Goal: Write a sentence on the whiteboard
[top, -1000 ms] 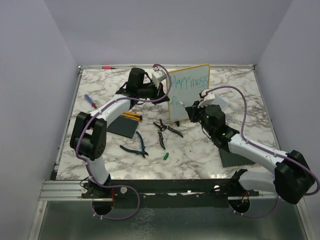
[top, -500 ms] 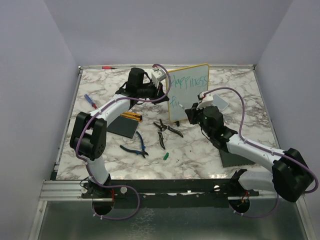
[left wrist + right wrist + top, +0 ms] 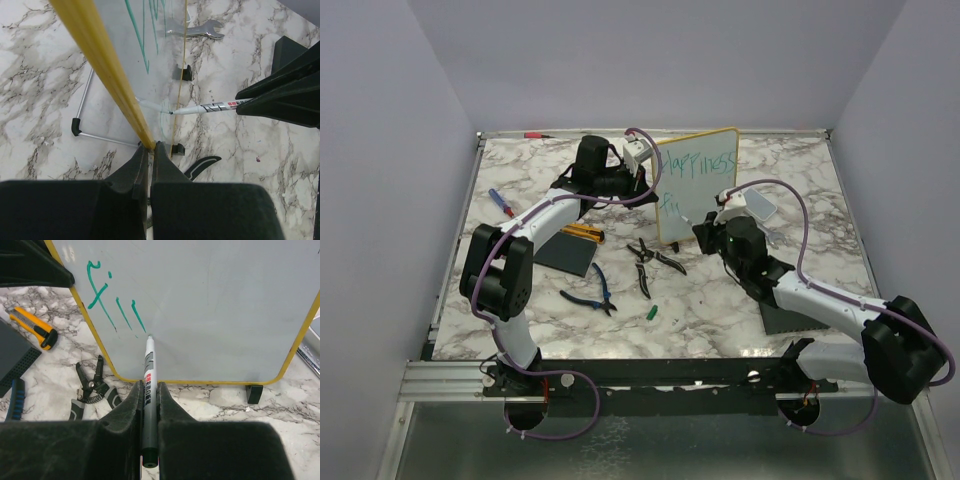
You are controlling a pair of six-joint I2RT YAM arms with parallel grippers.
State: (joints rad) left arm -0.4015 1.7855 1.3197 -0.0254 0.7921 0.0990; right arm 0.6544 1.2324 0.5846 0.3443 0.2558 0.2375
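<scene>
Pinching the whiteboard (image 3: 702, 190) rim with left gripper (image 3: 151, 146). Clenching a marker (image 3: 149, 367) in right gripper (image 3: 148, 386) – tip touching the whiteboard.

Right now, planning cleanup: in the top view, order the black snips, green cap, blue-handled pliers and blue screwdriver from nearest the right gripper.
From the right gripper:
1. Black snips, just left of it.
2. Green cap, toward the bases.
3. Blue-handled pliers, farther left.
4. Blue screwdriver, far left.
</scene>
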